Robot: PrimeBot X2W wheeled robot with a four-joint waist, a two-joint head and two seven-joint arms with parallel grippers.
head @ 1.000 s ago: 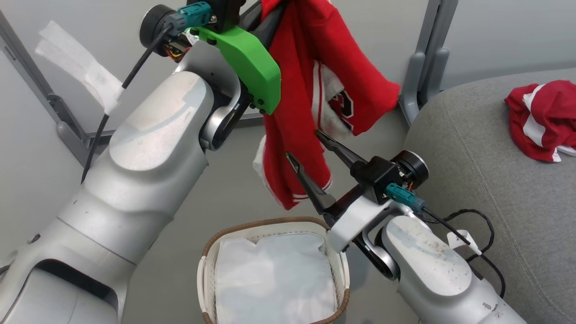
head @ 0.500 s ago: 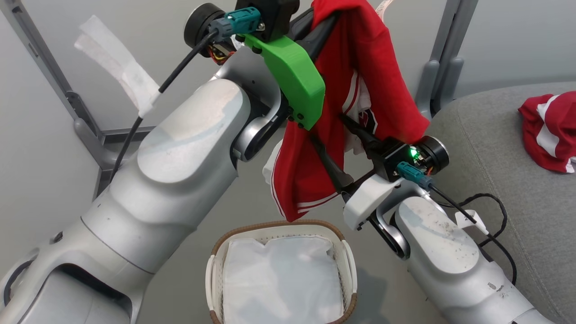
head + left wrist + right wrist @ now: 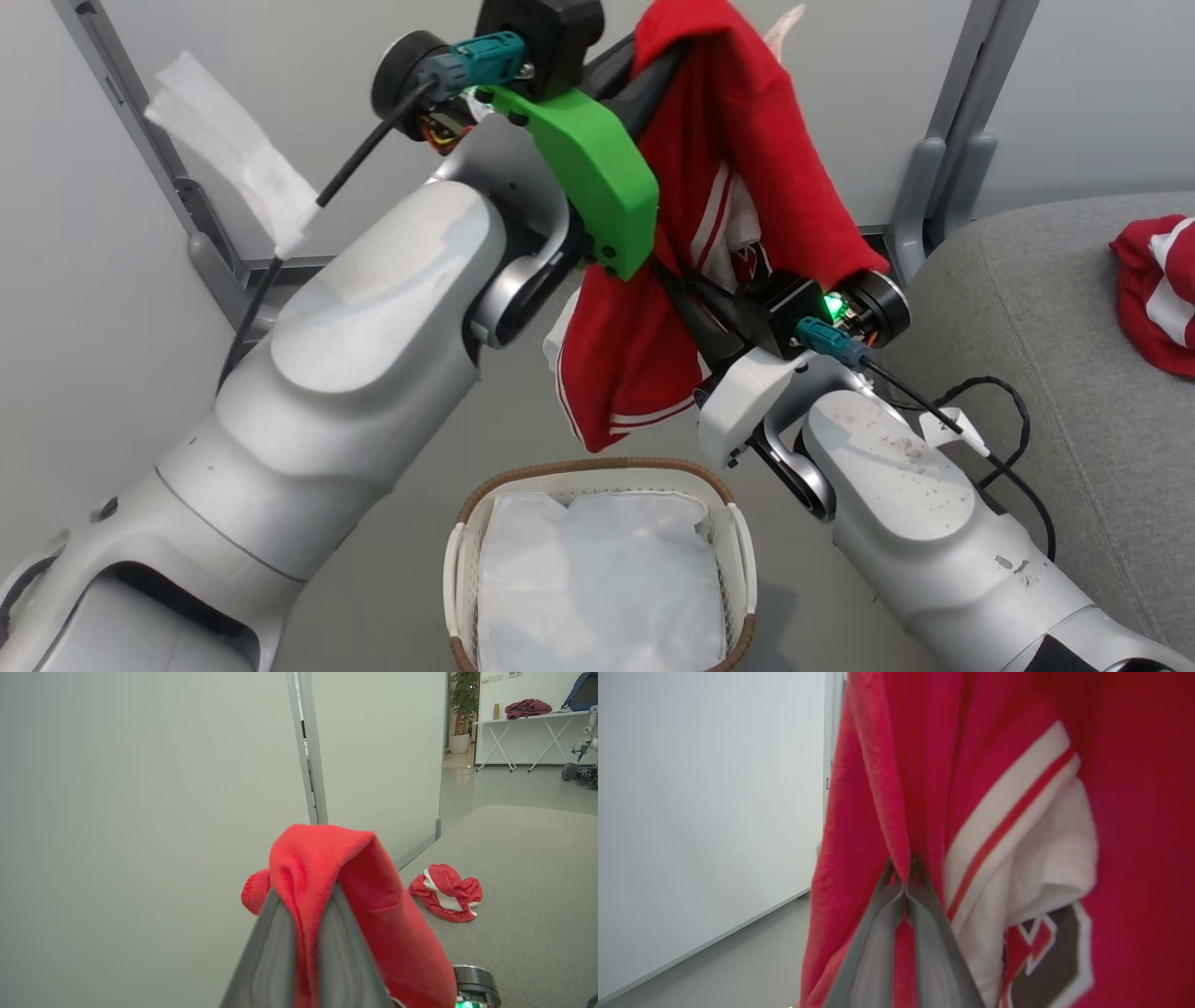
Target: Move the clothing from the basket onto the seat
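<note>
Partly done: seat (image 3: 1027,308) carrying one crumpled red garment (image 3: 1153,289), basket (image 3: 597,467) down to its white liner (image 3: 597,579), hanging red garment (image 3: 747,168) above basket and not yet on seat, pinched at top by left end effector (image 3: 303,900) and lower down by right end effector (image 3: 903,877), both pressed together on cloth.

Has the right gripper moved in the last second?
Yes. Measured against the basket, the right gripper has shifted slightly at about the same height and has closed on the hanging red garment.
</note>
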